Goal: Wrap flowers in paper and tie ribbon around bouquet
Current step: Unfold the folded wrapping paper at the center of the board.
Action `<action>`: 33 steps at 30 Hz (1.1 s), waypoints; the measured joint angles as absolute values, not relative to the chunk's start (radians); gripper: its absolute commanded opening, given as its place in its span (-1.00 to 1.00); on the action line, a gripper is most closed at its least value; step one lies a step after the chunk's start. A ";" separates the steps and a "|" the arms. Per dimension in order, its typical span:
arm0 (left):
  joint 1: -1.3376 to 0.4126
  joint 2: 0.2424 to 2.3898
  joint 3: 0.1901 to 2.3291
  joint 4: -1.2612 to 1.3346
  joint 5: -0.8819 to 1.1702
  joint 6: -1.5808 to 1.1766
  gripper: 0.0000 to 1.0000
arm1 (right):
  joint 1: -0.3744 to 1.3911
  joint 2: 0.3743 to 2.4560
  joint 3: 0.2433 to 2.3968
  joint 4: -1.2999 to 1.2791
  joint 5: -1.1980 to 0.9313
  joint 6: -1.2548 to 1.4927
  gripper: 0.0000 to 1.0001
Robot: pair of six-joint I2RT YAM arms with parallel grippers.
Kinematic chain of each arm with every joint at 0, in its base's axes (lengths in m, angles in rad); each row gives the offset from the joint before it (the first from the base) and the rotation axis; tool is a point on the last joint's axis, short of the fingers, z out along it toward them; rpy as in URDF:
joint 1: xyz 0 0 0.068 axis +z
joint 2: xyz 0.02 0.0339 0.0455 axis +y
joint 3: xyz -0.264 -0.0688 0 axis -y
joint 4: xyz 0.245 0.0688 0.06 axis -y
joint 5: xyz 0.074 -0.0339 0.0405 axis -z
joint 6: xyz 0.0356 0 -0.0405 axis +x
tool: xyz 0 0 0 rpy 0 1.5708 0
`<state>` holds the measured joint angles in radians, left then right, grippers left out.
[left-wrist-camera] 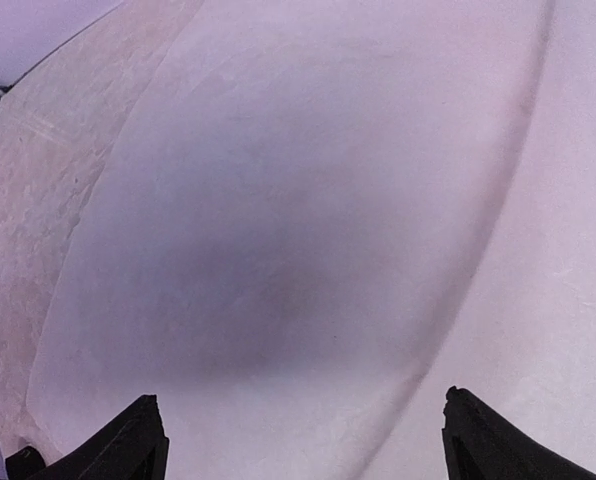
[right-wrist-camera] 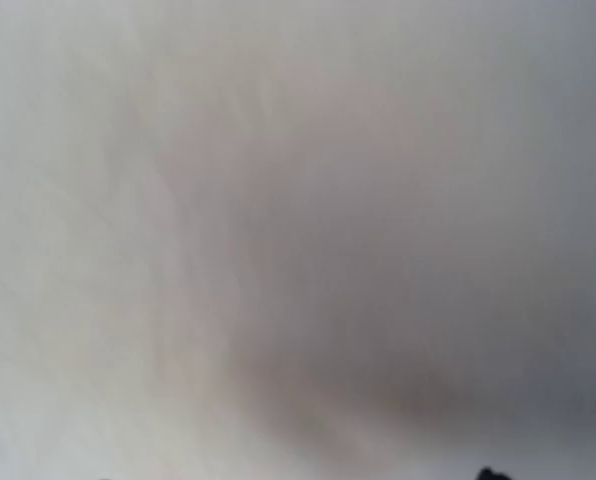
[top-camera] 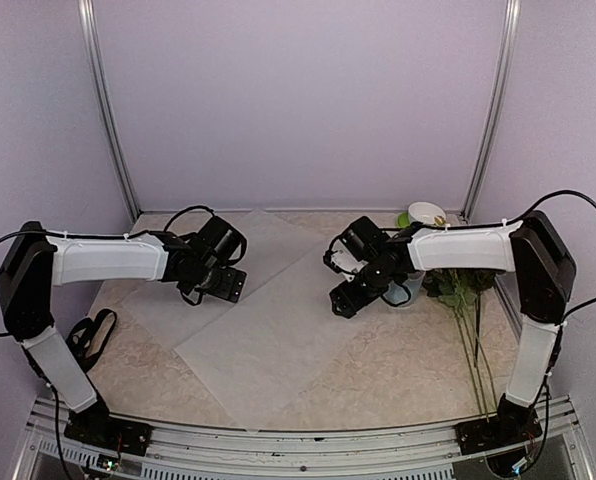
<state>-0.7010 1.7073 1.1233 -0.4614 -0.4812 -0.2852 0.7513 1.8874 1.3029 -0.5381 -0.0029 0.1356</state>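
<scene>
1. The black ribbon [top-camera: 91, 335] lies in loose loops at the left of the table [top-camera: 398, 375], beside the left arm.
2. The left gripper [top-camera: 224, 284] is over the paper's left part, its jaws spread wide and empty.
3. The frosted white paper [top-camera: 268, 345] lies flat in the middle of the table.
4. The right gripper [top-camera: 344, 299] is over the paper's right edge, its jaws apart with nothing between them.
5. The flowers [top-camera: 466, 300] lie at the far right, with their thin stems pointing toward the near edge.

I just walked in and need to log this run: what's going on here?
The left end effector and right end effector hang over the flat-spread paper, both open and empty. The flowers wait unwrapped at the right. The ribbon sits untouched at the left.
</scene>
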 measured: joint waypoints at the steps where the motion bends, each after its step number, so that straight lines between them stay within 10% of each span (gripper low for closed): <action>1: -0.716 1.692 1.124 -0.464 -0.483 -0.290 0.86 | 0.751 1.887 1.316 -0.536 -0.008 0.136 0.49; 33: -0.860 1.666 0.977 -0.480 -0.459 -0.419 0.92 | 0.809 1.789 1.174 -0.597 0.113 0.181 0.58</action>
